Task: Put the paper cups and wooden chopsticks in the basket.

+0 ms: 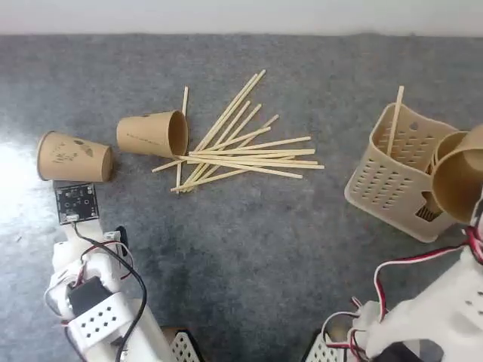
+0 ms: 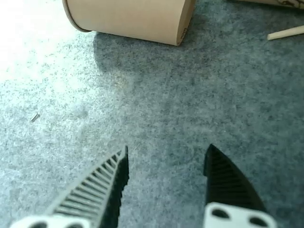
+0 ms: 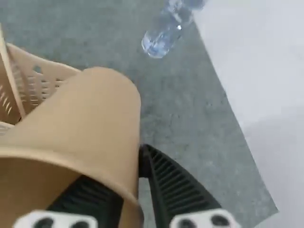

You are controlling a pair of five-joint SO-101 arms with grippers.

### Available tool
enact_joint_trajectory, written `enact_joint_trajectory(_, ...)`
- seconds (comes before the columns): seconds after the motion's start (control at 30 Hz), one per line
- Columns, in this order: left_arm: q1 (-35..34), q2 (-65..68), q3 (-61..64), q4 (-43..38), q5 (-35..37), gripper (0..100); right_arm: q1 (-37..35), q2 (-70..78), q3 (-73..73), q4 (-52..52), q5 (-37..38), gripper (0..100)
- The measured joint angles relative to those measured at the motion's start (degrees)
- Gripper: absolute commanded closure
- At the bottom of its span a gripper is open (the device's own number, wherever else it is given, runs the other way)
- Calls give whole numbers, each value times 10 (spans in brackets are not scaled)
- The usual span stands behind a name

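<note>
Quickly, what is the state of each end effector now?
Left end effector: open, holding nothing.
Right end effector: closed on a paper cup.

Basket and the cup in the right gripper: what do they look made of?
Basket: probably moulded plastic, cream with a slight sheen, going by its even rows of slots and stiff walls. Cup: looks like paper, matte tan kraft finish, thin-walled; any inner coating cannot be told.

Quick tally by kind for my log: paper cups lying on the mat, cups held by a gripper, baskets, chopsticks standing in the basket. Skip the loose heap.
Paper cups lying on the mat: 2
Paper cup held in the right gripper: 1
Basket: 1
Chopstick standing in the basket: 1
Total: 5
</note>
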Motion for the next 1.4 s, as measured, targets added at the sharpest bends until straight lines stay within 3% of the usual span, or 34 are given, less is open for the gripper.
enact_joint_trajectory(0.57,0,0,0,0,0,754,4,131,7,0,-4,991)
enact_joint_trajectory(0.97,0,0,0,0,0,754,-82,146,-6,0,-80,991)
enact_joint_trajectory(1.4,0,0,0,0,0,754,-17,153,37,0,-86,991)
